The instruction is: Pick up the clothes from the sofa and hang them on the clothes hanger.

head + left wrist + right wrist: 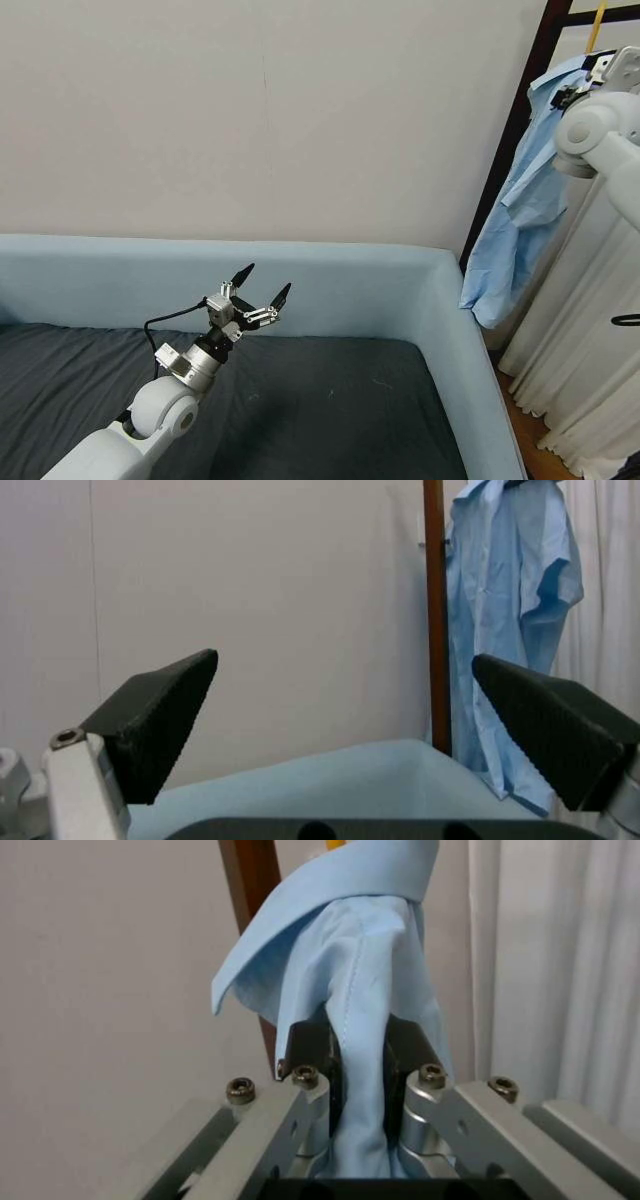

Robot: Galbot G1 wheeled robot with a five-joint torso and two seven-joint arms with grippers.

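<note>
Shirt (pixel 520 200) — light blue, up beside the dark rack post (pixel 522 105) past the right end of the sofa (pixel 300 272), clamped in the jaws of the right gripper (pixel 357 1046). Left gripper (pixel 264 283) hovers over the sofa seat — jaws apart, empty.

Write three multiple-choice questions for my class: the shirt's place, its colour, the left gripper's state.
1. Where is the shirt? A on a table; B up at the wooden rack; C on the floor.
2. Its colour? A white; B light blue; C red.
3. The left gripper is: A open, empty; B shut on the shirt; C shut on a cup.
Answers: B, it hangs by the rack, held by the right gripper; B, pale blue cloth; A, fingers spread, nothing between.
</note>
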